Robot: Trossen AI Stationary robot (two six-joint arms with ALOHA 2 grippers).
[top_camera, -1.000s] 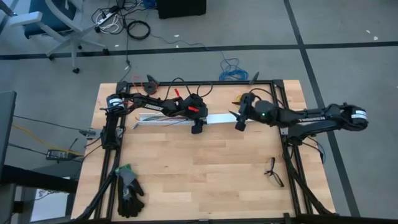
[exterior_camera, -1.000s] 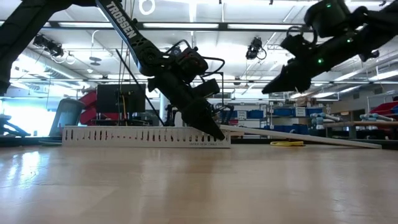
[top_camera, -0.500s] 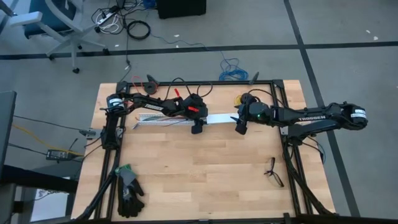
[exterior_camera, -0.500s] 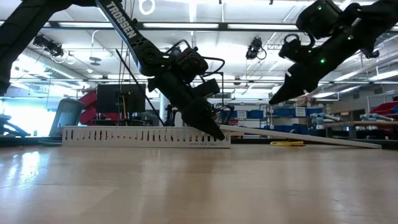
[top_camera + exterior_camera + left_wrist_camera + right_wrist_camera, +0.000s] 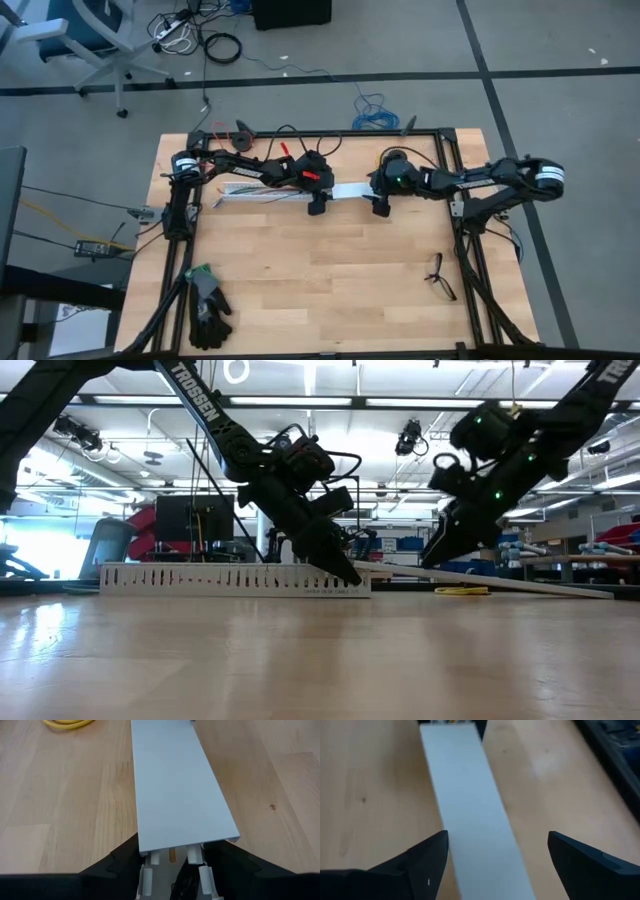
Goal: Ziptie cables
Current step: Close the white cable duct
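Note:
A white slotted channel (image 5: 262, 193) lies across the far half of the table. Thin coloured cables (image 5: 236, 190) lie inside it and show red through its slots (image 5: 200, 576). A flat white cover (image 5: 352, 192) runs on from the channel's right end. My left gripper (image 5: 317, 206) is shut on that end (image 5: 172, 862). My right gripper (image 5: 380, 206) is open and hangs low over the cover's left part; its fingers stand wide on either side of the cover (image 5: 465, 795) without touching it. No ziptie shows in any view. My left gripper holds the slotted channel at its right end (image 5: 150, 862), where the cover (image 5: 175, 785) begins. The channel is pinched between the two fingers (image 5: 122, 862), which slant down from the left and lie along it. The channel rests on the table.
A yellow wire spool (image 5: 385, 158) lies just beyond the cover, near the far rail. A small black forked object (image 5: 438, 275) sits near the right rail. Dark gloves (image 5: 207, 308) lie at the near left corner. A black frame (image 5: 330, 133) borders the table. Bare wood fills the near half.
My right gripper has come down toward the white cover, and its arm has swung over with it. The left gripper, the channel and the cover have stayed in place.

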